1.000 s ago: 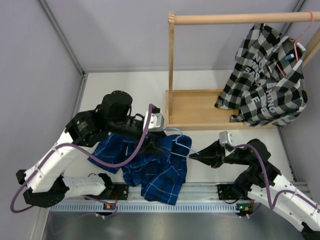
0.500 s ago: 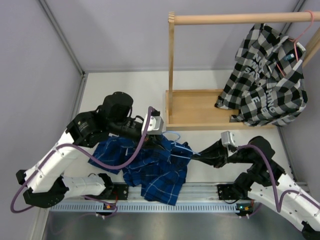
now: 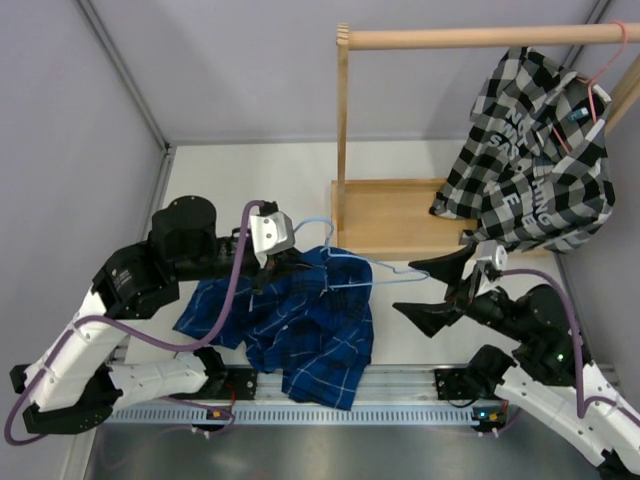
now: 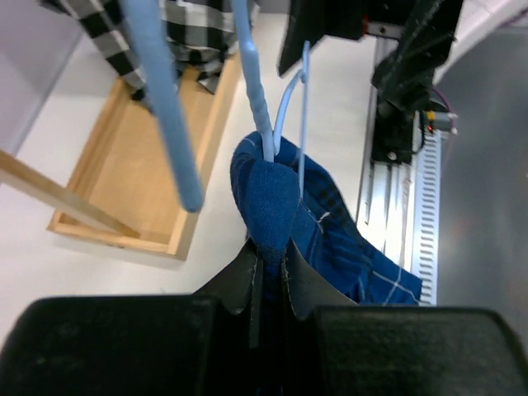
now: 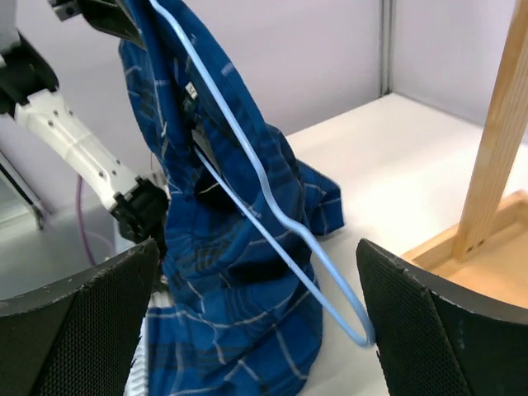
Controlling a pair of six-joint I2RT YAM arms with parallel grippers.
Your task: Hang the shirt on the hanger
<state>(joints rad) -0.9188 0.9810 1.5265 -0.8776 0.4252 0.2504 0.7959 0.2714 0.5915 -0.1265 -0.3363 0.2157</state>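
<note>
right fingers (image 3: pixel 420 313) released the hanger (image 4: pixel 165 99); left fingers (image 4: pixel 235 285) raised the shirt (image 3: pixel 320 330) higher

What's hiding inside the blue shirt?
The hanger goes into the shirt. Its hook and one shoulder end stick out. The other end is covered by cloth, so how far it reaches cannot be seen.
</note>
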